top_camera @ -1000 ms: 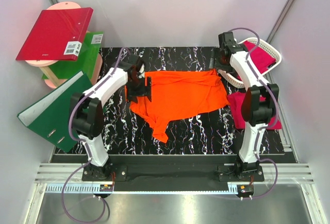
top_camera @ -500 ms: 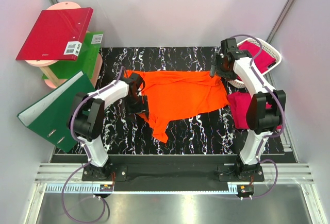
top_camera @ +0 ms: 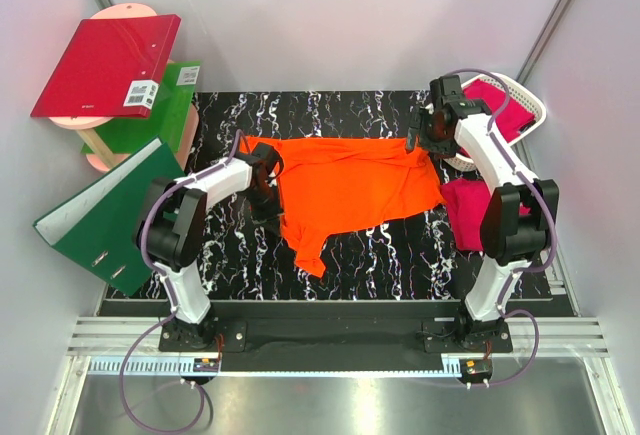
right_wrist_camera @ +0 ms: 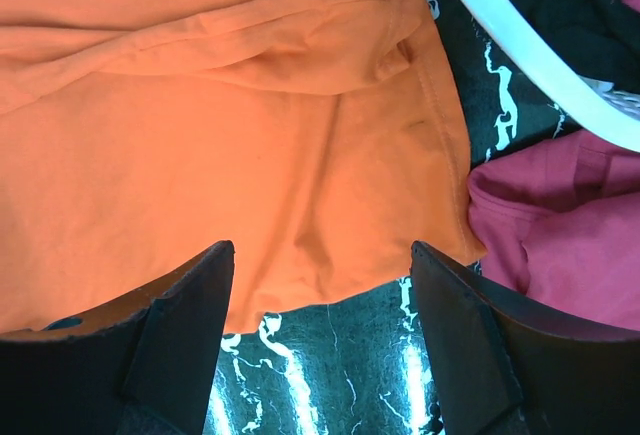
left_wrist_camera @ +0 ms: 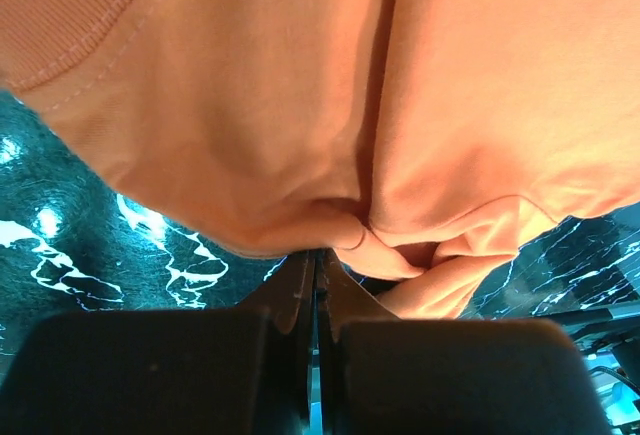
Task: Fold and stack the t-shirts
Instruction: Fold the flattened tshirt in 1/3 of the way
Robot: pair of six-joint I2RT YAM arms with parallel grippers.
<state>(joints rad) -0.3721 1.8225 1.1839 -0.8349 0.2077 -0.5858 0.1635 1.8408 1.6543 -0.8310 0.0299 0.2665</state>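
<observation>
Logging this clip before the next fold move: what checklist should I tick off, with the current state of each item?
1. Grip of left jaws on orange t-shirt edge: ok, shut on a pinch of cloth.
2. Grip of right jaws on the opposite edge: not ok, open above it.
3. Shirt lying flat: not ok, creased.
4. Gap between magenta t-shirt and the orange hem: not ok, little or none.

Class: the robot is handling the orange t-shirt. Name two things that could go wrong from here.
1. The left gripper pinches only a small pucker at the edge of the orange t-shirt, so the cloth may slip out when lifted.
2. The open right gripper hangs over the shirt's corner beside the magenta t-shirt and white basket, and might snag either.
</observation>
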